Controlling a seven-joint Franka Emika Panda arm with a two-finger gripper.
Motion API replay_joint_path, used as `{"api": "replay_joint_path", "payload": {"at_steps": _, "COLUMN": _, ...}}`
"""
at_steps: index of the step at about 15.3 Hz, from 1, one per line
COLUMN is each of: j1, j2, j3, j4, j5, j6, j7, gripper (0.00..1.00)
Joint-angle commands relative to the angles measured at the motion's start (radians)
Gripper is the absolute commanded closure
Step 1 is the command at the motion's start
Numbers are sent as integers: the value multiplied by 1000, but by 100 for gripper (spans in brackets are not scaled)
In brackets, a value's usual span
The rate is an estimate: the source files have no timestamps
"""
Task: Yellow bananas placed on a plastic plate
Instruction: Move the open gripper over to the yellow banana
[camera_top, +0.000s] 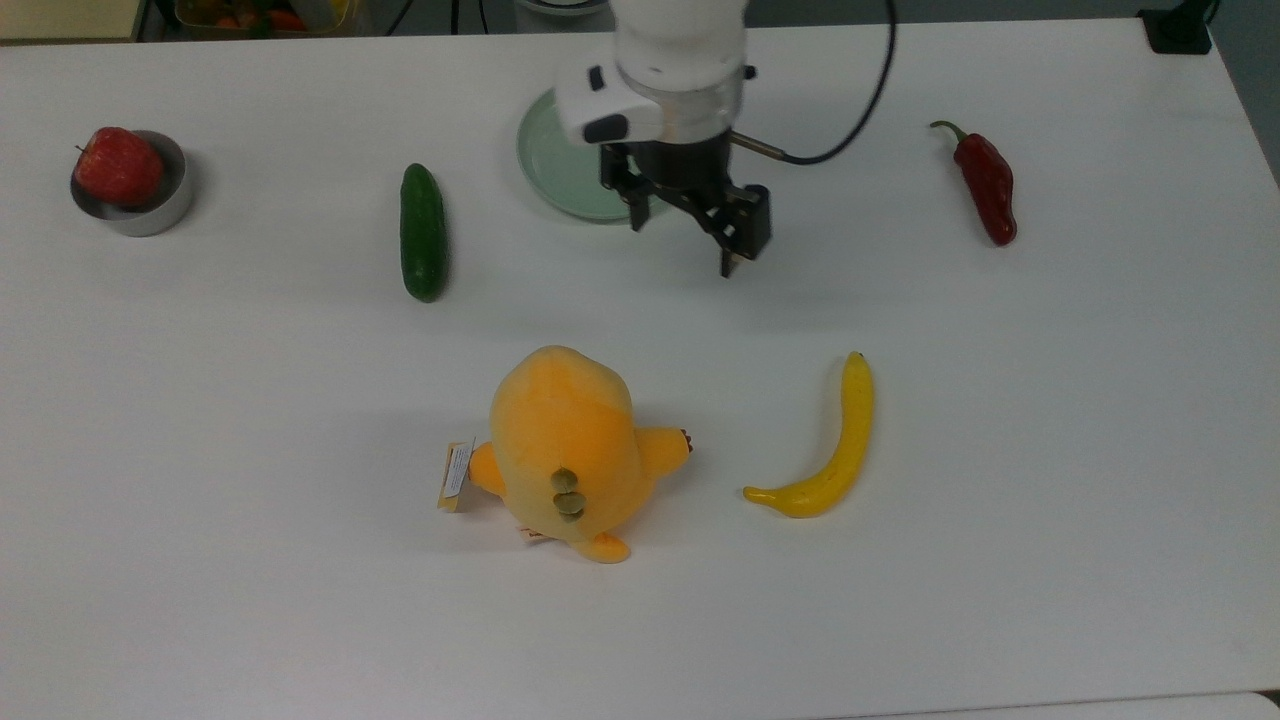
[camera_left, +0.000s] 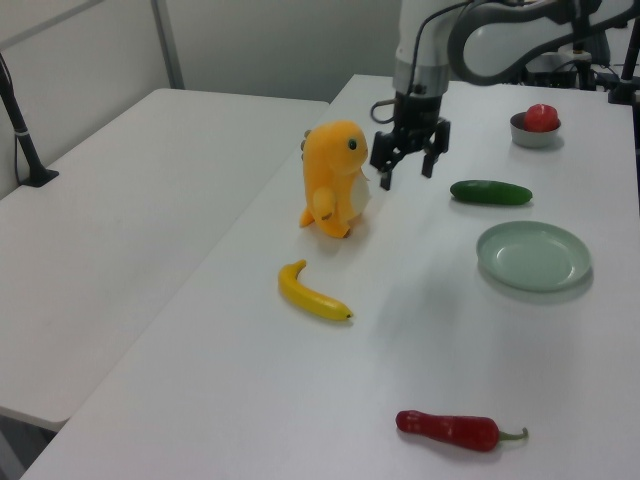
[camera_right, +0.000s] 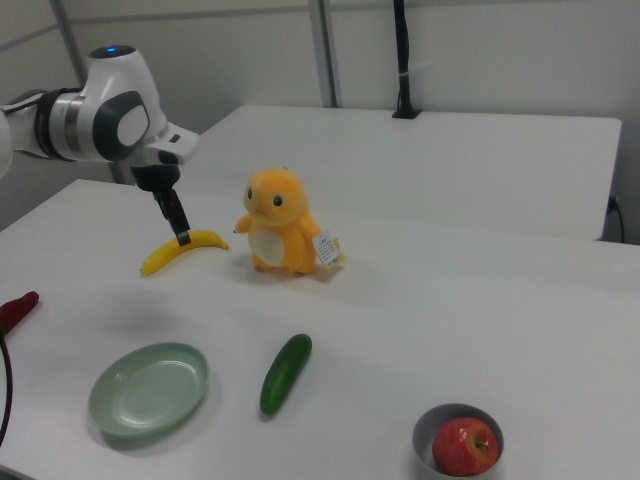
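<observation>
The yellow banana (camera_top: 835, 450) lies flat on the white table, to the right of the plush toy in the top view; I also see the banana (camera_left: 310, 293) in the left view and the banana (camera_right: 185, 250) in the right view. The mint-green plate (camera_top: 560, 170) sits at the back of the table, partly covered by the arm in the top view, while the plate (camera_left: 532, 255) and the plate (camera_right: 148, 388) show bare. My gripper (camera_top: 685, 240) hangs open above the table between plate and banana, holding nothing. The gripper (camera_left: 405, 172) is near the plush toy's head in the left view.
An orange-yellow plush toy (camera_top: 565, 445) stands mid-table. A green cucumber (camera_top: 423, 232) lies left of the plate in the top view. A red apple (camera_top: 118, 165) sits in a metal tin (camera_top: 150, 215) far left, and a red pepper (camera_top: 988, 185) lies far right.
</observation>
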Motion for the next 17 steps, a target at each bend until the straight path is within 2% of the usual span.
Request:
{"api": "replay_joint_path", "payload": {"at_steps": 1, "j1": 87, "j2": 115, "j3": -14, "j4": 127, "j5": 6, "j6": 35, "j7": 116, "gripper": 0}}
{"api": "replay_joint_path", "payload": {"at_steps": 4, "j1": 119, "j2": 206, "j3": -15, "j4": 227, "j5": -6, "j6": 49, "j7": 191, "gripper": 0}}
{"api": "replay_joint_path", "payload": {"at_steps": 9, "j1": 170, "j2": 240, "j3": -17, "j4": 244, "j5": -11, "j6": 172, "j7": 228, "gripper": 0}}
{"api": "replay_joint_path", "payload": {"at_steps": 13, "j1": 194, "j2": 338, "j3": -24, "j4": 330, "j5": -49, "j6": 208, "j7": 230, "gripper": 0}}
{"api": "replay_joint_path", "payload": {"at_steps": 15, "j1": 214, "j2": 385, "j3": -47, "j4": 376, "j5": -51, "j6": 216, "j7": 233, "gripper": 0}}
{"api": "replay_joint_path", "payload": {"at_steps": 17, "j1": 231, "j2": 414, "j3": -75, "j4": 381, "j5": -52, "j6": 222, "j7": 233, "gripper": 0}}
